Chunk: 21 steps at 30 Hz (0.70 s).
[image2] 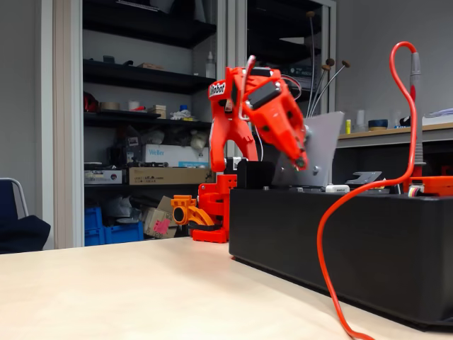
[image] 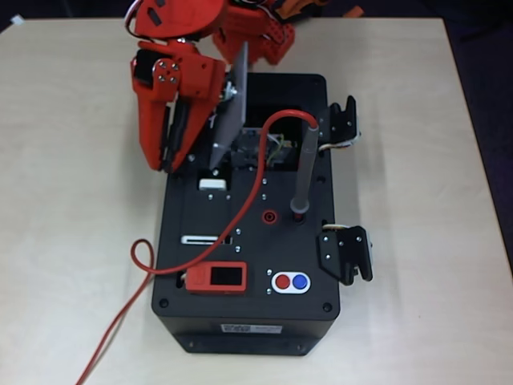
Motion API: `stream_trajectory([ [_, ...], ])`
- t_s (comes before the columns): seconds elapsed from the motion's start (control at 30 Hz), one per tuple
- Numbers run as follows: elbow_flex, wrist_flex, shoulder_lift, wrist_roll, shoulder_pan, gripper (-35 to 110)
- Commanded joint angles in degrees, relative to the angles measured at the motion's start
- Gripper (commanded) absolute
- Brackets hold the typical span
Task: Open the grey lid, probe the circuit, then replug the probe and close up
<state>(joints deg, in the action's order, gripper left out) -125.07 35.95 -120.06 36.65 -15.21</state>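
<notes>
In the overhead view the claw [image: 210, 120] presses against the grey lid [image: 231, 108], tilted steeply up at the black box's [image: 240, 321] far left. The probe [image: 304, 168] stands upright, plugged just right of the claw, its long axis vertical.

A lab or workshop: dark shelves [image2: 145, 74] crowded with boxes and gear, blue storage bins [image2: 113, 230] on the floor, a workbench [image2: 386, 134] behind the pale table [image2: 106, 283].

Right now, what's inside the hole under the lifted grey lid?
Small metal parts and wires in a dark hole. The tilted lid and red hand cover its left part.
</notes>
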Motion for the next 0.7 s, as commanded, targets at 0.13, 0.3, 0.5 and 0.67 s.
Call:
stream_trajectory([
  [0.13,5.27,3.34,-0.62,5.80,4.39,0],
  [0.3,7.65,2.55,3.25,8.88,7.03,0],
  [0.5,10.37,3.43,3.87,15.03,10.37,0],
  [0.67,10.90,6.24,0.35,23.99,14.06,0],
])
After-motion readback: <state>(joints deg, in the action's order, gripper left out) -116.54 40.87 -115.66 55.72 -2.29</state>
